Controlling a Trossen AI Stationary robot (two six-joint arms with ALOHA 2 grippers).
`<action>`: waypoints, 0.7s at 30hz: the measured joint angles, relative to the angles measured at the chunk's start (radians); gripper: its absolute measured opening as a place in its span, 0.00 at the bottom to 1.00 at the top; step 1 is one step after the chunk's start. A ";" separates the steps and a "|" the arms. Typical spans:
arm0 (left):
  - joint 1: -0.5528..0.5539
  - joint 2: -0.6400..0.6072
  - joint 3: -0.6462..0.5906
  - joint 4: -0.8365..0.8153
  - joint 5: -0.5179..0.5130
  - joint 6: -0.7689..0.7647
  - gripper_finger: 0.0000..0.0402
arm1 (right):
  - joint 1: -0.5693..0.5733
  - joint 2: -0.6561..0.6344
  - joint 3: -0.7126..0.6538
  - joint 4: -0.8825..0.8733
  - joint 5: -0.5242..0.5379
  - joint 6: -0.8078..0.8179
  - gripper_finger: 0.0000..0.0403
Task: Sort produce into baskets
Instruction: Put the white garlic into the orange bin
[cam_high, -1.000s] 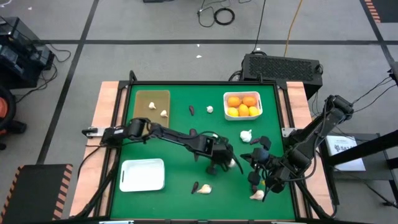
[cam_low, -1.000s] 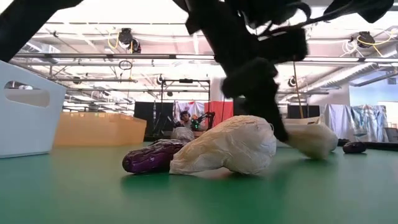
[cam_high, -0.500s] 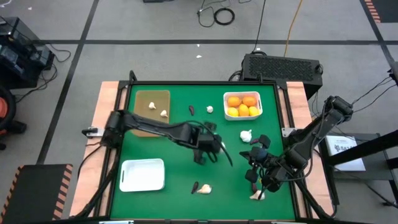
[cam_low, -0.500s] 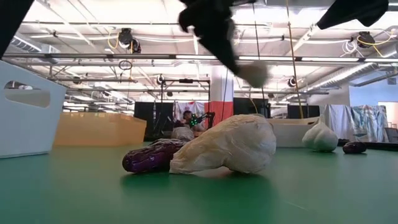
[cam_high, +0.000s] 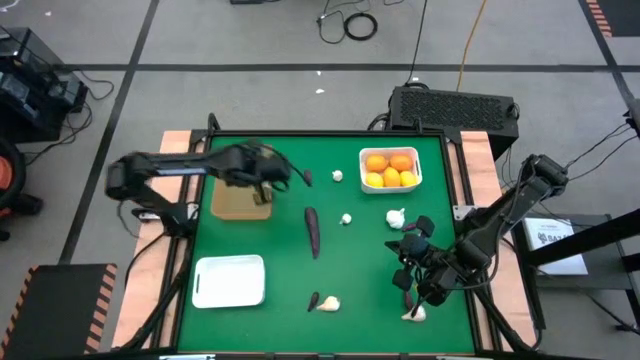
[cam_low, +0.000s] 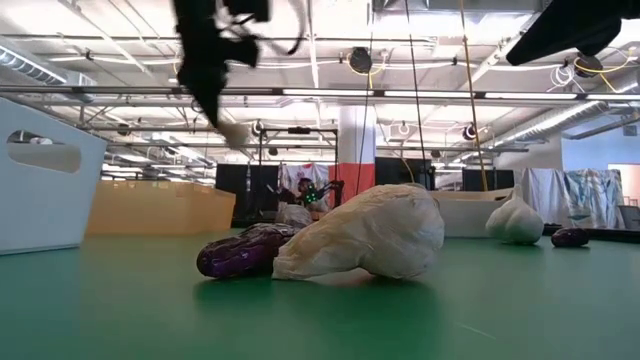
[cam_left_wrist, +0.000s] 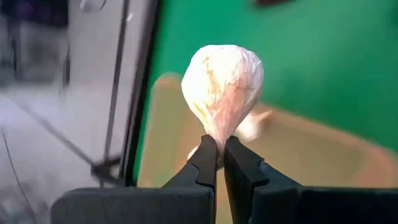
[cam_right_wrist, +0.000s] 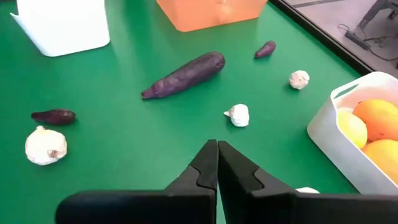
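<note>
High view: I saw the left gripper (cam_high: 268, 172) over the tan tray (cam_high: 243, 202), and the right gripper (cam_high: 412, 290) near the tabletop's (cam_high: 280, 250) right edge. Left wrist view: its jaws were clenched on a garlic bulb (cam_left_wrist: 222, 84) by its tip, above that tray. Right wrist view: the jaws were closed on nothing, and a long eggplant (cam_right_wrist: 184, 74) lay ahead.

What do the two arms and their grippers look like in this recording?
Both arms are dark, jointed and slender. The left gripper and right gripper each have two black, wedge-shaped fingers tapering to narrow tips, mounted on a broad dark bar. Pale lettering is visible on the left arm.
</note>
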 joint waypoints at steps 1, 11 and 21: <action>0.027 -0.036 -0.039 0.002 -0.001 -0.013 0.04 | -0.004 0.000 0.000 0.001 -0.001 0.000 0.00; 0.183 -0.203 -0.335 0.013 0.093 -0.062 0.04 | -0.031 0.000 0.000 0.030 0.000 0.000 0.00; 0.185 -0.206 -0.413 0.105 0.065 -0.031 0.20 | -0.042 0.000 0.000 0.057 -0.002 -0.001 0.00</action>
